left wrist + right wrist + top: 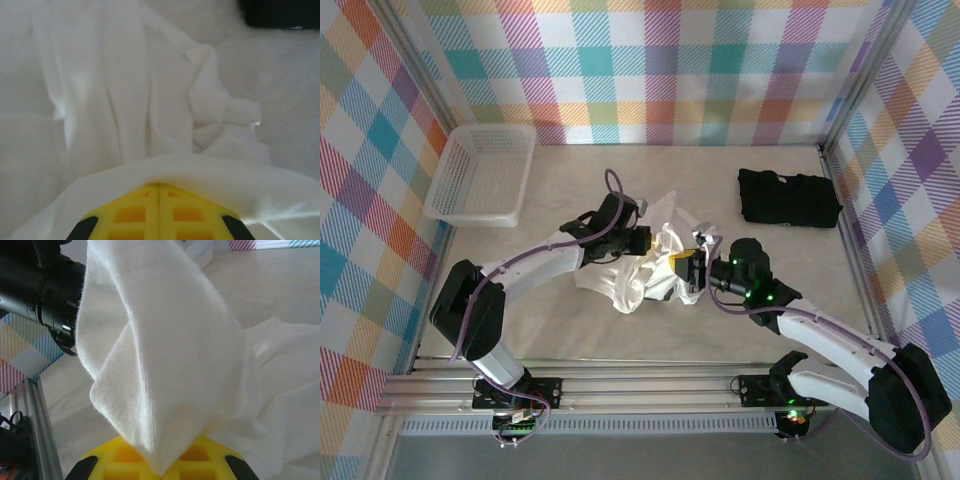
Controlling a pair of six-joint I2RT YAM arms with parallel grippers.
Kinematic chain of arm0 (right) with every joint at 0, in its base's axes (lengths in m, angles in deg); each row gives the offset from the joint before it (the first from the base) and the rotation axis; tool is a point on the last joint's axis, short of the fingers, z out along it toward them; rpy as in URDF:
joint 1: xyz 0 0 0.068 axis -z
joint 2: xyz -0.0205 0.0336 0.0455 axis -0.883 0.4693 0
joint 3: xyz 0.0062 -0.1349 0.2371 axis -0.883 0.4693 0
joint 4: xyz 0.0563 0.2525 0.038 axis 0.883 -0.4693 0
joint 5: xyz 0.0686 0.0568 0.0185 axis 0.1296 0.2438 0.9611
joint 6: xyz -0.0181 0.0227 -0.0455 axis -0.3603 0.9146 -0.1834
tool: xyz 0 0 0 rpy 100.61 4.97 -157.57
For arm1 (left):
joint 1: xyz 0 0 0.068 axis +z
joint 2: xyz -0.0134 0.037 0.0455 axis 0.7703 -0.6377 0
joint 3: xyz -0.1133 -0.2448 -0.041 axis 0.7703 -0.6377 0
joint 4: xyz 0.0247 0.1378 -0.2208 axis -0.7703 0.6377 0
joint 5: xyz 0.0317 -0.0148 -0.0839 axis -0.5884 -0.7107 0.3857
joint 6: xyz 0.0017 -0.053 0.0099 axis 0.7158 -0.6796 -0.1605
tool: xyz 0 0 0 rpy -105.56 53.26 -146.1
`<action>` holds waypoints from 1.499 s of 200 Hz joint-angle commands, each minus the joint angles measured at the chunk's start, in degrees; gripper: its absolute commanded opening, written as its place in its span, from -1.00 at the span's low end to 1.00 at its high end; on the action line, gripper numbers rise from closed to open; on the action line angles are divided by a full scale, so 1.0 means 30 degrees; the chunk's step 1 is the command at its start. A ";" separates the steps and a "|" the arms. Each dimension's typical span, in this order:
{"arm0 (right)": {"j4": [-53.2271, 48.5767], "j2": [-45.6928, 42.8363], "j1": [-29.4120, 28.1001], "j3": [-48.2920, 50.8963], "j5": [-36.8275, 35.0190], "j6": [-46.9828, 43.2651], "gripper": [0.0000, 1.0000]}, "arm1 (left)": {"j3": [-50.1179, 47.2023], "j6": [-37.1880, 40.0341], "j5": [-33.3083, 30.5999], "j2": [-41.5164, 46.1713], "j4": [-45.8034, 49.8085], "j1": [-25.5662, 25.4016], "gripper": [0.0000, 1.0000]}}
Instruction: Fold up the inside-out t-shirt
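At the left rear of the surface (650, 340), the white basket (480, 175) is sitting well apart from the work and is playing no part in it. The left pincer (159, 192) is pressing together on a fold of the inside-out t-shirt (638, 280), with its yellow tips showing plainly against the cloth that is passing just beyond them. The shirt is lying bunched and twisted in the middle of the surface, between the two arms, and no hem, collar or sleeve is lying flat. The right pincer (162, 467) is clamping a thick doubled strip of the same shirt and is holding it up off the surface as a peak. At the right rear, the black folded garment (788, 197) is resting apart from all this.

The step in hand is probably opening out the heap before any fold. Doing it well is calling for both arms to be drawing apart sideways, evenly and gently, so that the thin cloth is spreading rather than twisting tighter or slipping free. The doubled strip on the right is suggesting several layers are caught, so a regrasp at a single edge may be needed.
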 commanded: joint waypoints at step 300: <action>-0.3974 -0.2096 0.1272 -0.0703 -0.2892 -0.1367 -1.00 | -0.5581 0.0441 1.0302 0.6025 -0.8687 0.2010 -1.00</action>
